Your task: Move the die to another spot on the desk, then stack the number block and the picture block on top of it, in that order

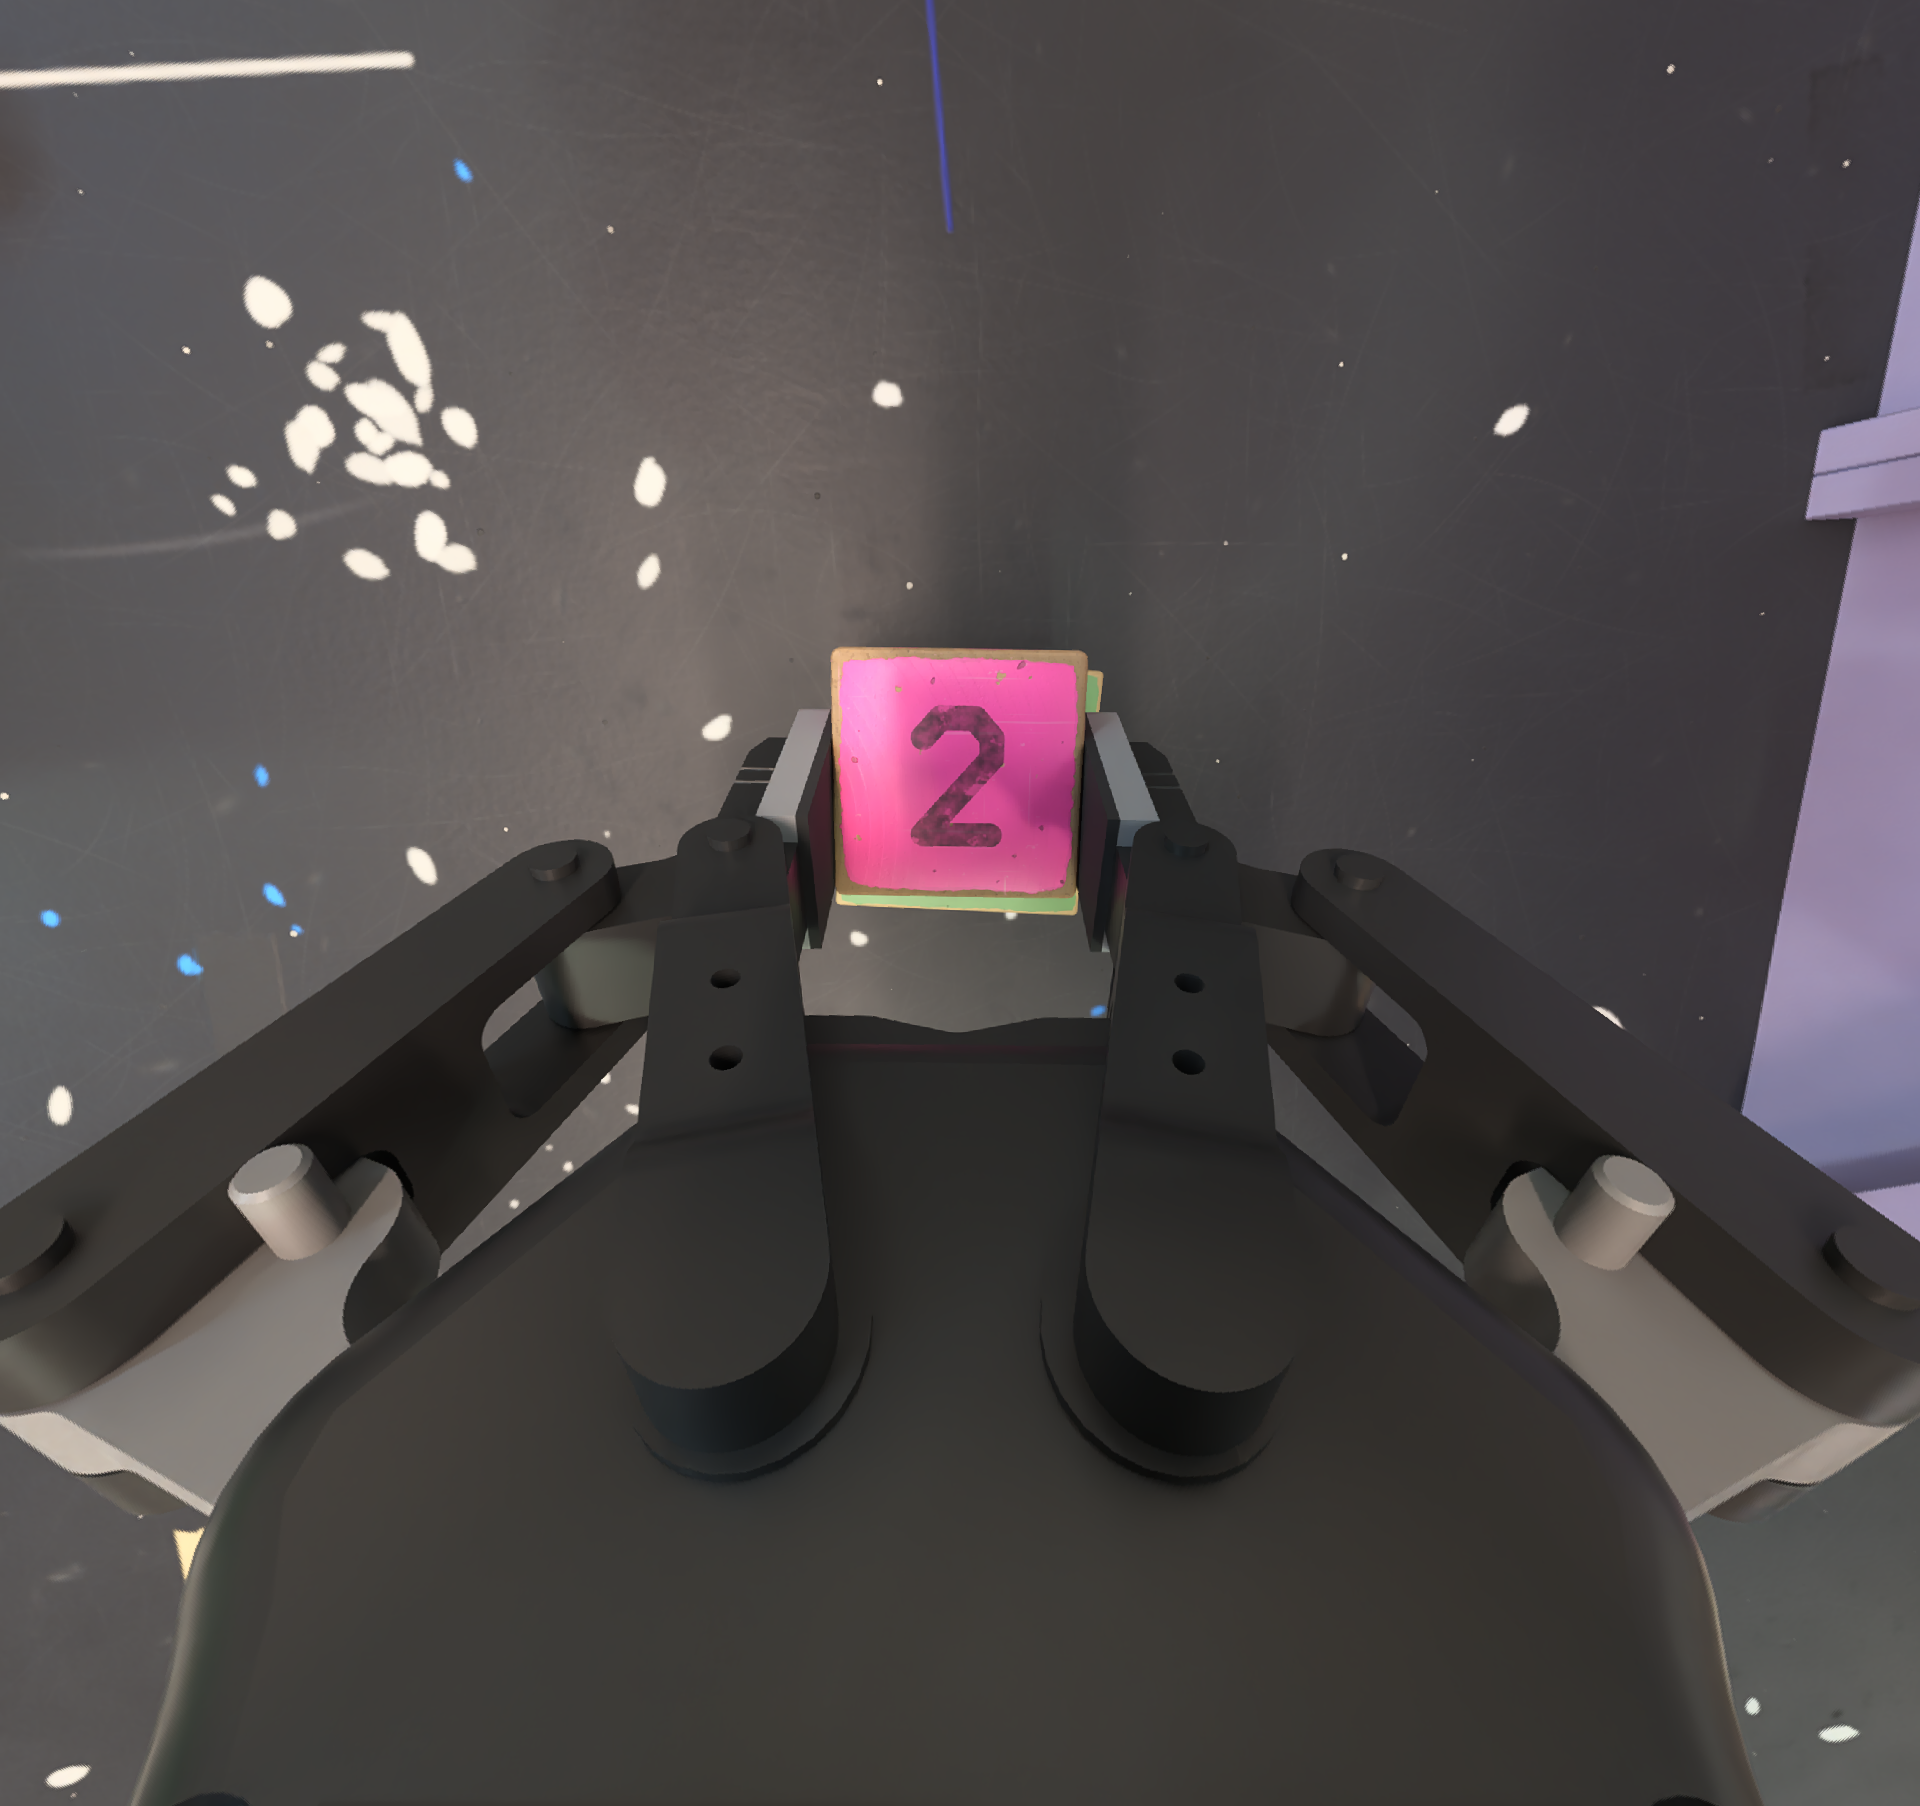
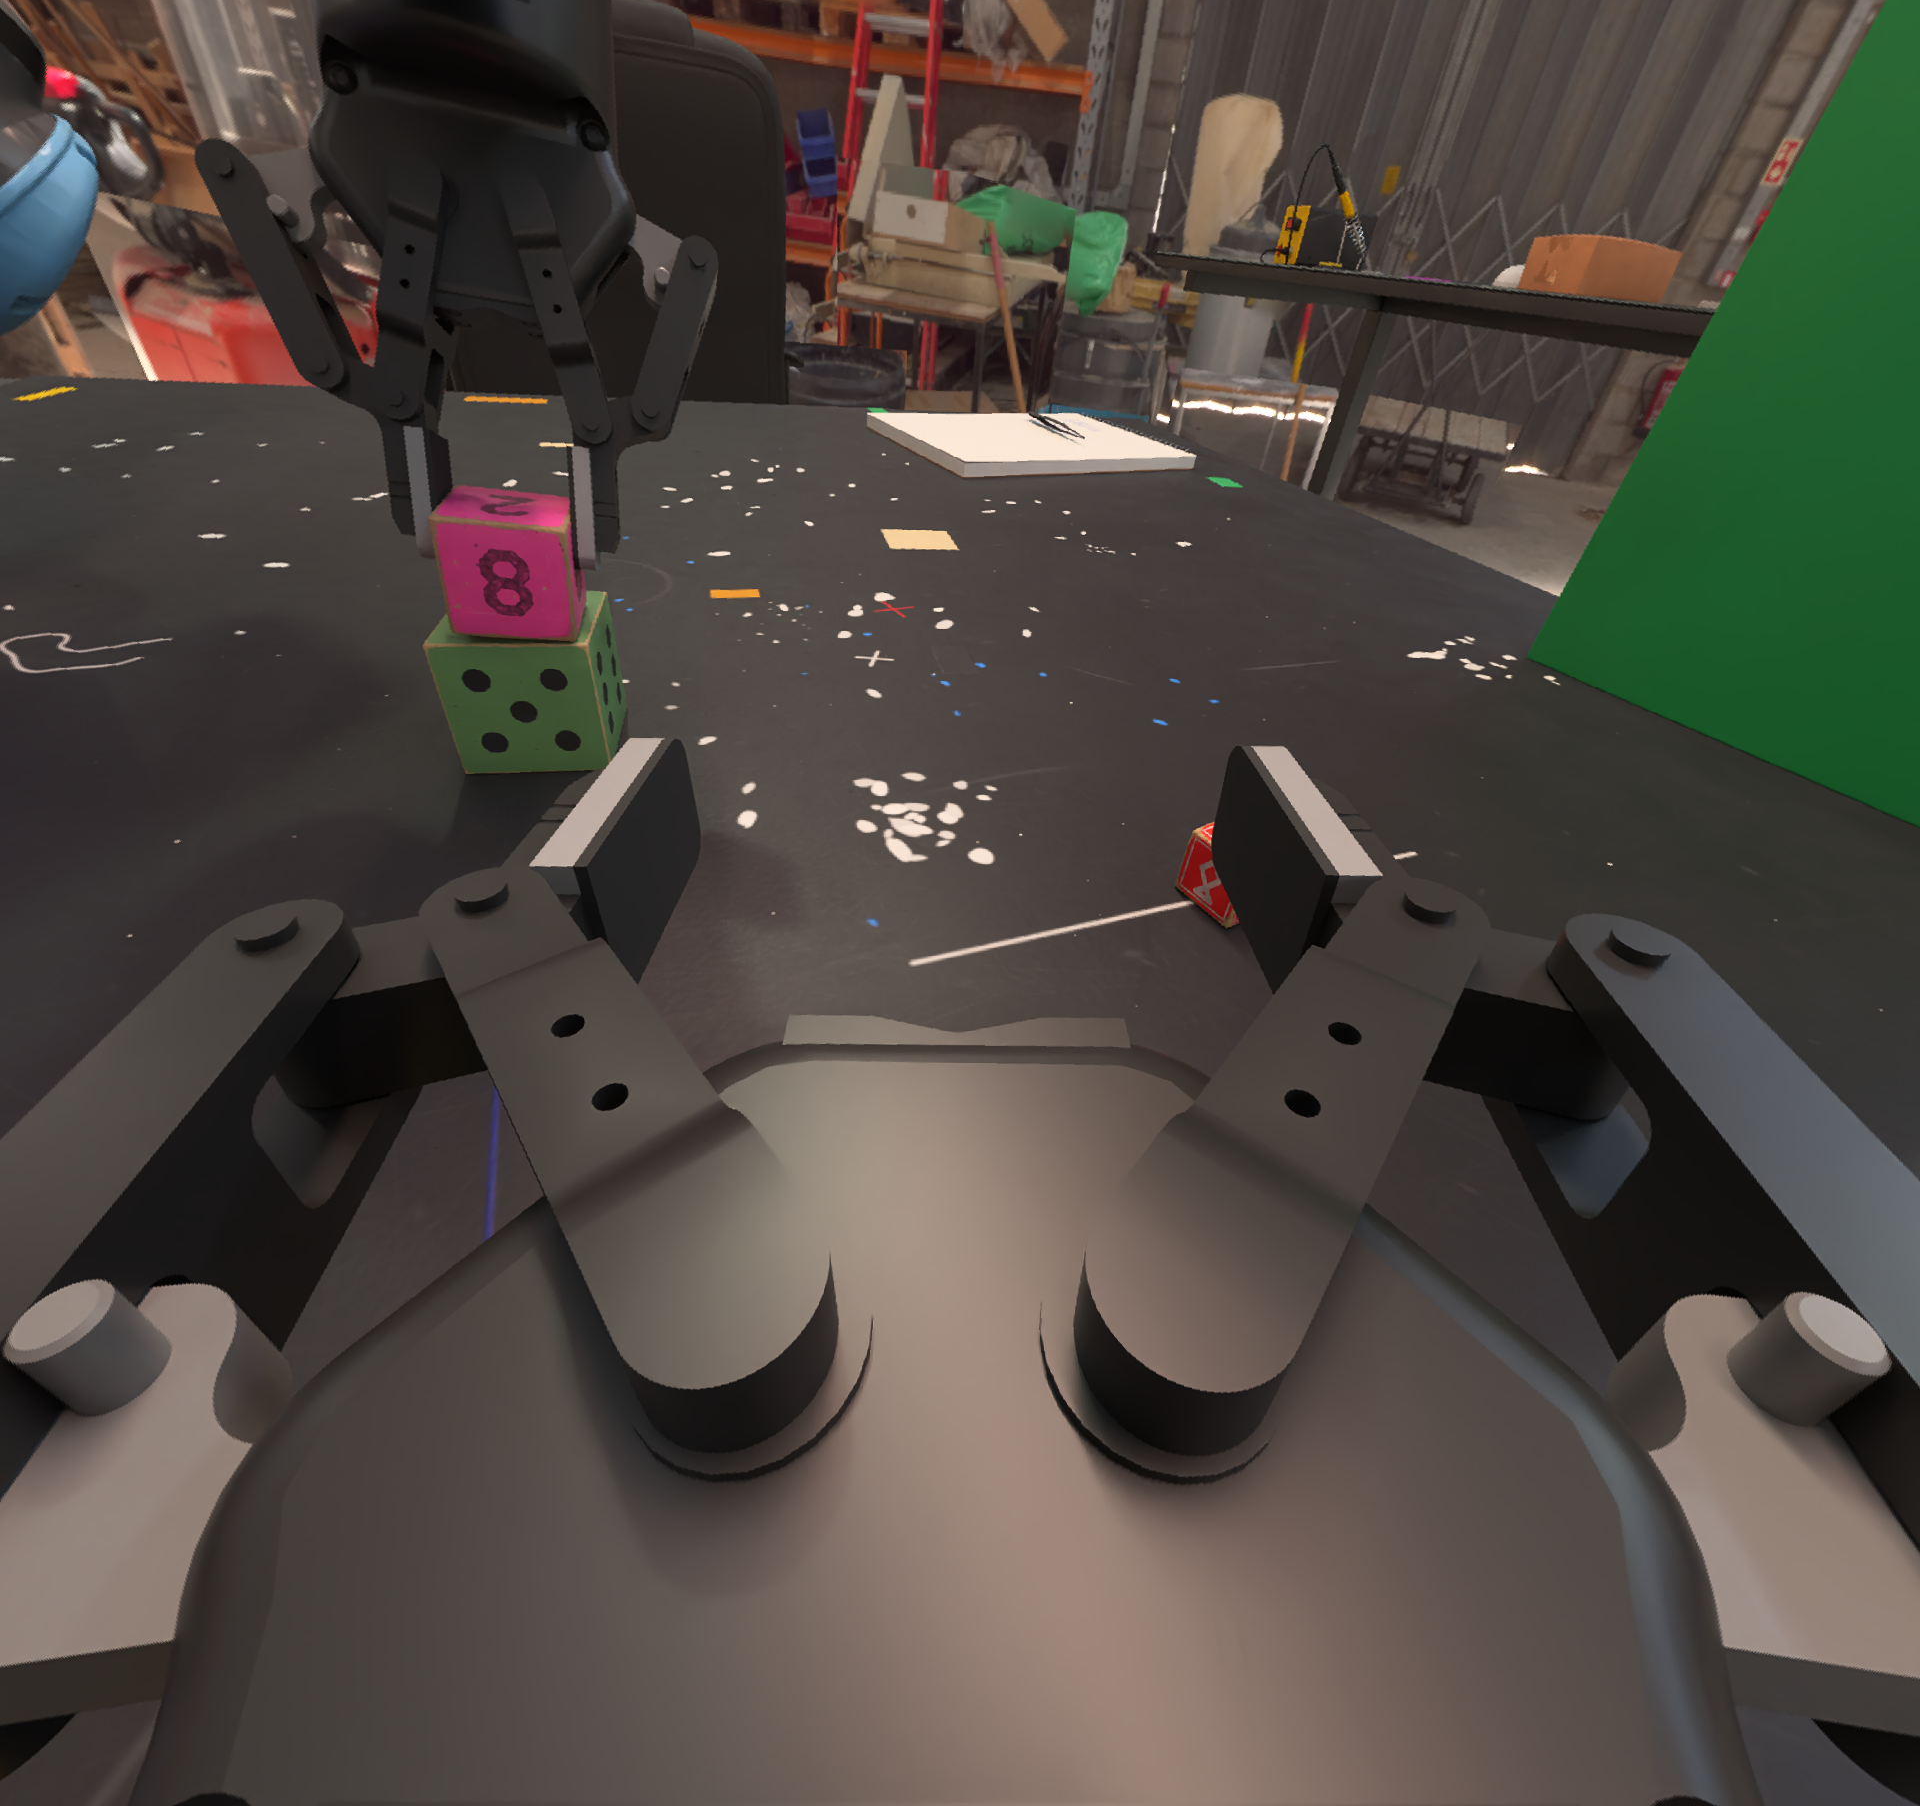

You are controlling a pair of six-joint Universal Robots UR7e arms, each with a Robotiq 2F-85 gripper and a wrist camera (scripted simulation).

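The pink number block (image 1: 956,780) sits on top of the green die (image 2: 525,707), slightly tilted. Only thin green edges of the die (image 1: 961,905) show beneath it in the left wrist view. My left gripper (image 1: 958,800) points straight down, shut on the number block, with a pad against each side. It also shows in the right wrist view (image 2: 504,509), gripping the block (image 2: 507,577). My right gripper (image 2: 956,821) is open and empty, low over the desk. The red picture block (image 2: 1200,873) lies on the desk, partly hidden behind its right finger (image 2: 1283,842).
The dark paint-speckled desk (image 2: 935,676) carries a white notepad (image 2: 1029,442) with a pen at the back. A green panel (image 2: 1766,509) stands at the right. A pale lavender structure (image 1: 1849,821) lines the right edge of the left wrist view.
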